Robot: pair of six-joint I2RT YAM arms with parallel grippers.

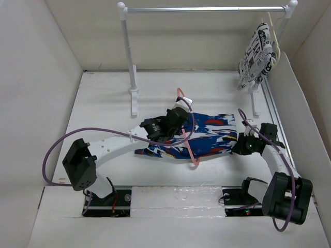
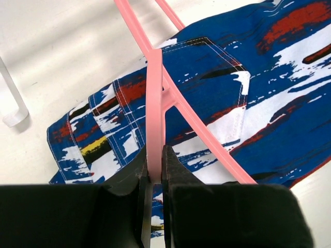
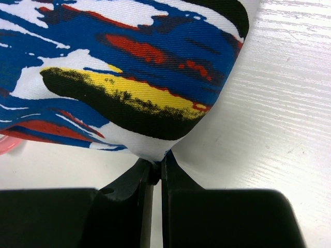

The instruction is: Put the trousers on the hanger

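The bright blue trousers [image 1: 207, 135] with white, red, black and yellow splashes lie folded on the table's middle. The pink hanger [image 1: 187, 135] runs across them, its hook in my left gripper. My left gripper [image 1: 181, 114] is shut on the hanger; in the left wrist view its jaws [image 2: 154, 164] clamp a pink bar [image 2: 154, 103] above the trousers [image 2: 269, 93]. My right gripper [image 1: 239, 144] is shut on the trousers' right edge; in the right wrist view it [image 3: 156, 168] pinches a bunched fold of the cloth [image 3: 119, 77].
A white clothes rack [image 1: 207, 9] with two posts stands at the back. A white garment with black newspaper-like print [image 1: 256, 51] hangs on a cream hanger at its right end. White walls enclose the table [image 1: 103, 103]. Purple cables loop by both arms.
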